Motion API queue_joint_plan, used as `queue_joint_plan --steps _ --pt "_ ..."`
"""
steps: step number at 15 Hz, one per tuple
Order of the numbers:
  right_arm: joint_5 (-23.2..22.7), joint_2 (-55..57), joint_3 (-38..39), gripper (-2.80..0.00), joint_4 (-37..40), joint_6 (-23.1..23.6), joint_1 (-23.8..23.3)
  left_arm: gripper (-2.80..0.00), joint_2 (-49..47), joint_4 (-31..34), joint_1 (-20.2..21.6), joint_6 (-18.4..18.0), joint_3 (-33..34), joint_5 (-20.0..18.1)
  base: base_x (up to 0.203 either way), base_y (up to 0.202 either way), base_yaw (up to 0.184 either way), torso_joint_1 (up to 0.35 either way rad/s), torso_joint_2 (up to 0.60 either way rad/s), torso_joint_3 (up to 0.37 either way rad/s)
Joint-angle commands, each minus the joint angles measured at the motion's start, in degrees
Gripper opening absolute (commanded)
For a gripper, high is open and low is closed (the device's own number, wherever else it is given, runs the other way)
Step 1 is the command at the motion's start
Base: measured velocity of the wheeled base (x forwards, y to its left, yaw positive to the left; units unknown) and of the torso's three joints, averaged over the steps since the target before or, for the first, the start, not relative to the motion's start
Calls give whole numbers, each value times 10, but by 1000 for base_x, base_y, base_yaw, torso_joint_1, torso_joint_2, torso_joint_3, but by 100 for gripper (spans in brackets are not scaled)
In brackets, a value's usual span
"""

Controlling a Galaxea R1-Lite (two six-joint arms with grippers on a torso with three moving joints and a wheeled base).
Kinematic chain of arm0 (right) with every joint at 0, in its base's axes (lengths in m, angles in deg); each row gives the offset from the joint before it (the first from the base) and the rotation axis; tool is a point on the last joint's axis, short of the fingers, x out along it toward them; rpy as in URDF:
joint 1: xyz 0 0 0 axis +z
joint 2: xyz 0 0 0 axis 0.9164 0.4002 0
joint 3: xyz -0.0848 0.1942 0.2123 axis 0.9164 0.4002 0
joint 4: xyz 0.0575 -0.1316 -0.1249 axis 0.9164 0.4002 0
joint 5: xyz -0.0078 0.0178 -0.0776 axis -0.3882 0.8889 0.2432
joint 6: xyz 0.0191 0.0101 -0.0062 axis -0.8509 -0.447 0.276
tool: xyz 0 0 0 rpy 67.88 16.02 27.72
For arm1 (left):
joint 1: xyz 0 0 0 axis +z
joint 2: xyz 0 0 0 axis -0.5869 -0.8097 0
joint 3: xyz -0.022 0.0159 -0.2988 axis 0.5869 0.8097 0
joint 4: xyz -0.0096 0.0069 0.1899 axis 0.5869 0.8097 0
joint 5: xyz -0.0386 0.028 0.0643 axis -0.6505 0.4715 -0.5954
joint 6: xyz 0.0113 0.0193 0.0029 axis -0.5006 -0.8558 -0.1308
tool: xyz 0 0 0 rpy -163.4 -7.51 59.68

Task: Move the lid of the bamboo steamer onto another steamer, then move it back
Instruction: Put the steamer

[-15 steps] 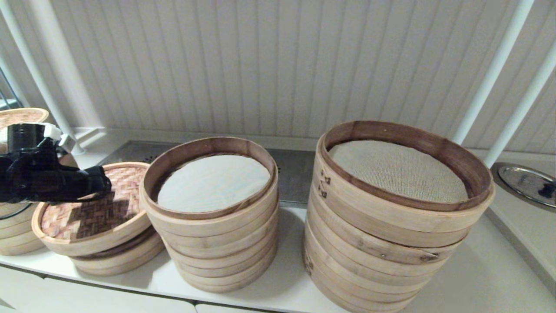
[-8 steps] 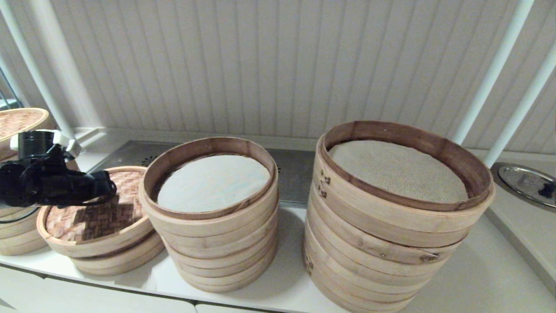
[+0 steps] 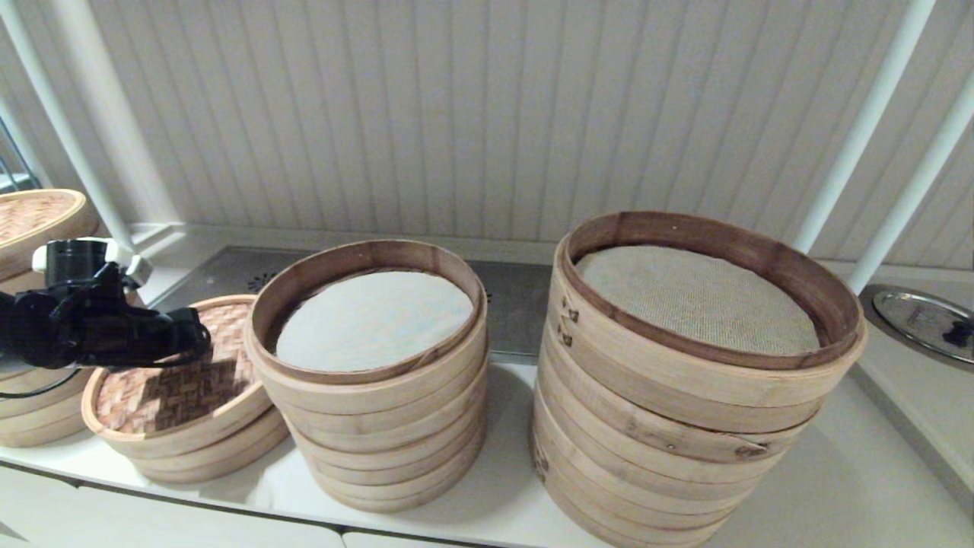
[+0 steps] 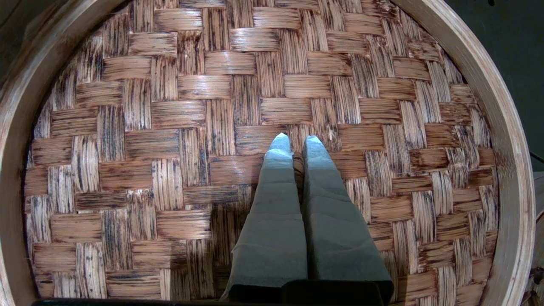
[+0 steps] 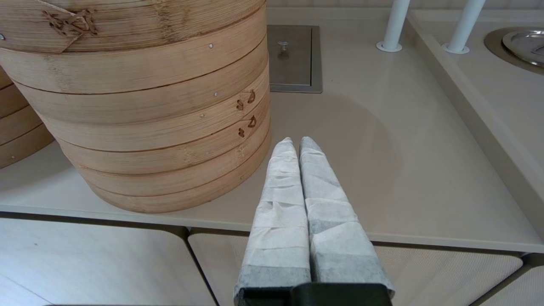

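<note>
The bamboo steamer lid [image 3: 152,396], brown basket-weave with a pale rim, hangs tilted just over the shallow steamer ring [image 3: 228,445] at the left of the counter; whether it touches the ring I cannot tell. My left gripper [image 3: 198,346] reaches over the lid from the left. In the left wrist view the lid [image 4: 170,127] fills the picture, and my left gripper [image 4: 297,142] is shut on its small loop knob [image 4: 298,163]. My right gripper [image 5: 296,142] is shut and empty, low by the counter's front edge beside the widest steamer; it is out of the head view.
A tall stack with a white liner [image 3: 380,426] stands right next to the lid. The widest stack with grey mesh [image 3: 685,426] is right of it. A paler lid [image 3: 38,213] tops a stack at far left. White posts [image 3: 860,137] and a metal cover [image 3: 921,320] are at back right.
My left gripper and the lid in it have shifted rightward and a little lower, so the lid now sits more squarely over the shallow ring. The right arm has not moved.
</note>
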Motion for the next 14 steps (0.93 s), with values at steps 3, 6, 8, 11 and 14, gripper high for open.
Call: queue_joint_plan --steps 3,6,8,11,14 --pt "0 0 2 -280 0 0 0 -280 -5 -1 -1 1 -14 2 0 0 0 0 0 0" --pt "0 0 2 -280 0 0 0 -280 -4 -2 -4 0 -21 4 0 0 0 0 0 0" --pt "0 0 2 -280 0 0 1 -280 -4 -1 -4 -1 -18 4 0 0 0 0 0 0" --pt "0 0 2 -280 0 0 0 -280 -6 -2 -7 0 -13 3 0 0 0 0 0 0" --pt "0 0 2 -280 0 0 0 -280 -10 -3 -7 2 -11 3 0 0 0 0 0 0"
